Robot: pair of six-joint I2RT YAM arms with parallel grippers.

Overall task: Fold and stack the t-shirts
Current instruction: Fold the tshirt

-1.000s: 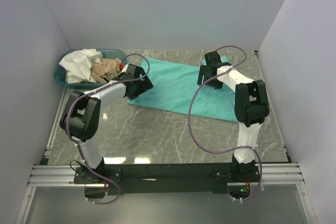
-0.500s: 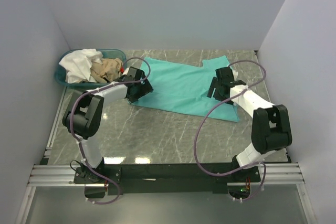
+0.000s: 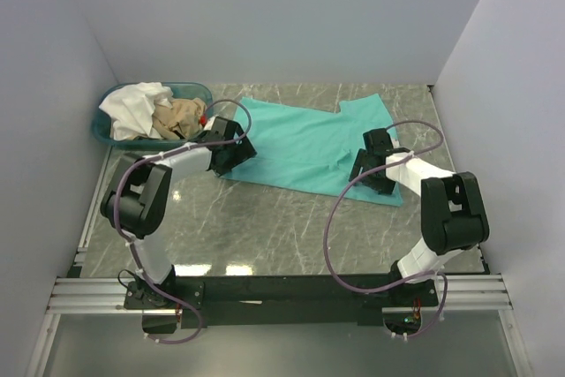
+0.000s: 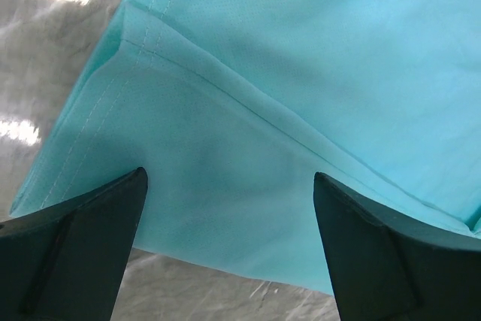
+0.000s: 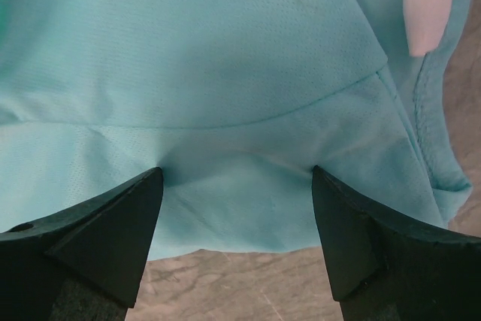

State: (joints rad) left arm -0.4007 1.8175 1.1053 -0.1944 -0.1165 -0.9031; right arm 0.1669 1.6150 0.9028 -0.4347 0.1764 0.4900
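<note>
On the table (image 3: 265,227) the teal t-shirt (image 3: 300,143) lies left-to-right.

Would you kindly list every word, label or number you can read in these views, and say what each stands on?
No text can be read in any view.
The small white neck tag on the teal t-shirt looks blank in the right wrist view.

A: Filling nearly the whole frame, teal-green t-shirt (image 5: 225,58), with a curved seam (image 5: 248,114) sweeping across.
B: Up at top right, small white neck tag (image 5: 427,13).
A: Right gripper (image 5: 237,193) spread wide, dark fingers (image 5: 98,246) low on either side, hem lying between.
B: Just below that hem, grey marble table (image 5: 240,291).
</note>
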